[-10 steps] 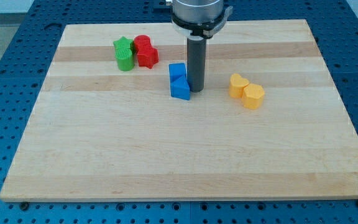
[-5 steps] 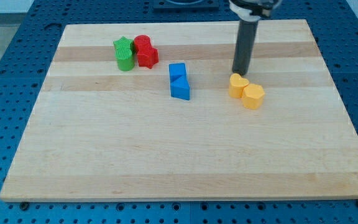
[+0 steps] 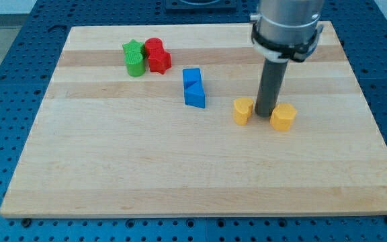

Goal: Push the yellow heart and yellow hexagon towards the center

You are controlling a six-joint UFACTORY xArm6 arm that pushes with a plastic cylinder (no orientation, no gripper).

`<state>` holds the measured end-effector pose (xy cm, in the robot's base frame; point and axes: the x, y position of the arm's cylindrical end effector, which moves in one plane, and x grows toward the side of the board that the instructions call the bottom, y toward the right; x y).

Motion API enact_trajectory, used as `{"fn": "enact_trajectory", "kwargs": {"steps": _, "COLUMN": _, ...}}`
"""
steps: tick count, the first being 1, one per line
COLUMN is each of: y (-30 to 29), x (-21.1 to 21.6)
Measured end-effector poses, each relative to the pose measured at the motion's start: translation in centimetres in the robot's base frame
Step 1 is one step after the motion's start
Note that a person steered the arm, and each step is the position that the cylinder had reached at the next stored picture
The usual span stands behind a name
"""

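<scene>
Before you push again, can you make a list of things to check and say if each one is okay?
1. My tip is down at the table top: ok.
2. My tip sits between the yellow heart and the yellow hexagon: ok, but it cannot push both together from here.
3. Both yellow blocks are together: not ok, they are split apart.
4. Both yellow blocks are at the center: not ok, they lie toward the view's right.
5. The path toward the center is free of the blue blocks: ok.
6. The green block and red block are out of the way: ok.
</scene>
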<state>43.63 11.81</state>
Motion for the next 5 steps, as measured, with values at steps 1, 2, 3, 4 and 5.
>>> {"fn": "enact_trajectory", "kwargs": {"steps": 1, "y": 3.3, "x": -1.5}}
{"fn": "enact_trajectory", "kwargs": {"steps": 2, "y": 8.7, "x": -0.1}}
{"fn": "enact_trajectory", "kwargs": {"steps": 3, "y": 7.2, "x": 3.0}}
{"fn": "enact_trajectory", "kwargs": {"steps": 4, "y": -0.1, "x": 4.3}}
{"fn": "enact_trajectory", "kwargs": {"steps": 5, "y": 0.0, "x": 4.3}}
